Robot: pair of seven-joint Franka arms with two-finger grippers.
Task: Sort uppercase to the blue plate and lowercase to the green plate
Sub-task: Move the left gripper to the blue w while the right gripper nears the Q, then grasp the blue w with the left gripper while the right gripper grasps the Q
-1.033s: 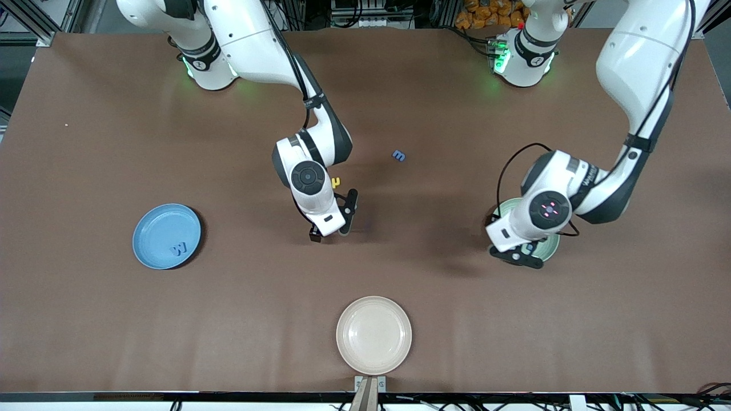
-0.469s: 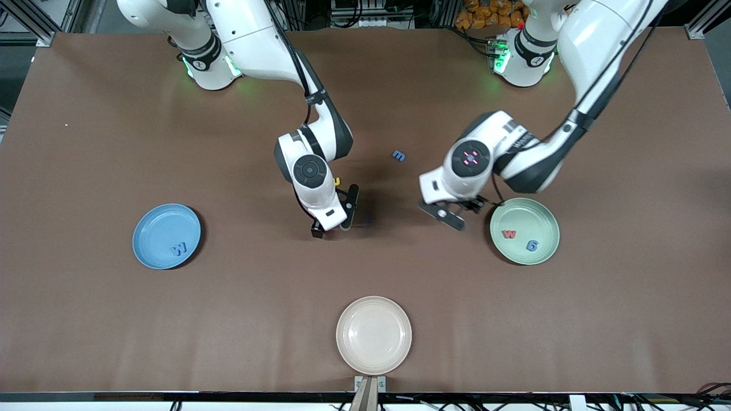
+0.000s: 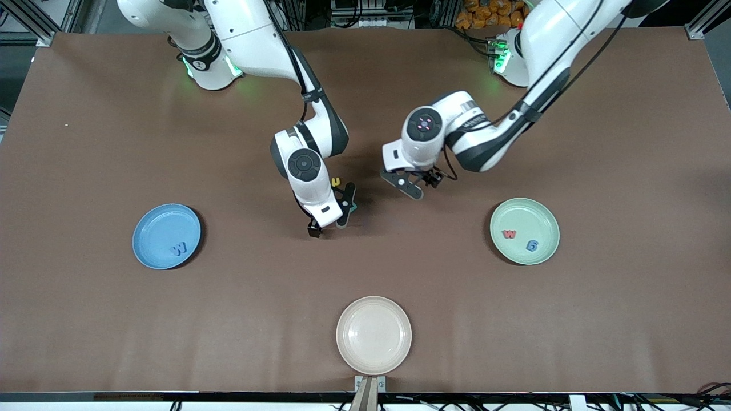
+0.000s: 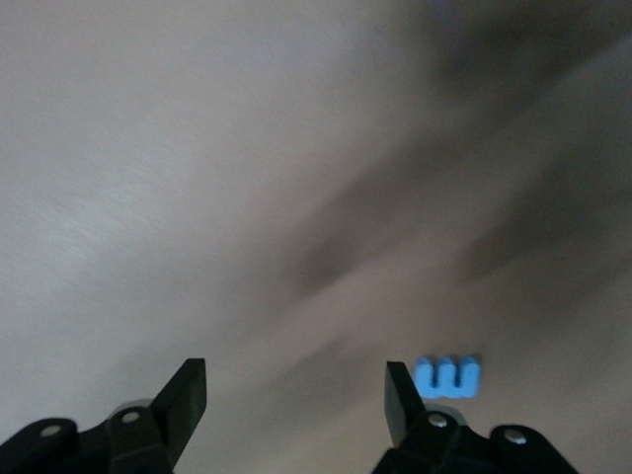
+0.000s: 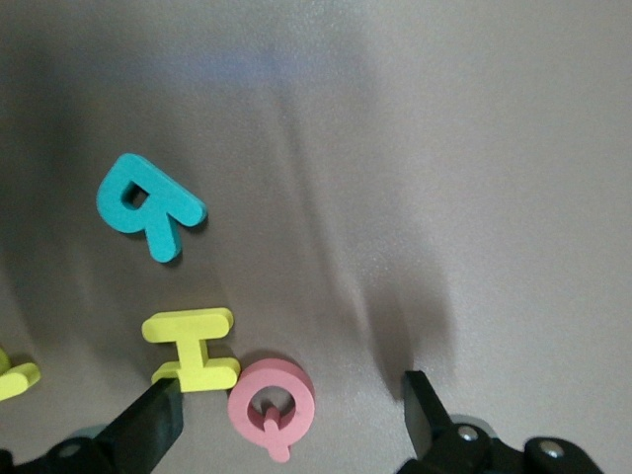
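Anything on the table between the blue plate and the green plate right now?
Front view: the right gripper hangs open over that stretch between the blue plate and green plate. Any letters beneath its arm are hidden there; a yellow u and a bit of a teal letter show beside it.

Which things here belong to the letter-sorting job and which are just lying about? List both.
Job: blue plate with blue W; green plate with red w, blue g; loose on the table: blue m, yellow u, teal R, yellow H, pink Q; left tool, open, by the m; right tool, open, over the Q.

Lying about: beige plate.
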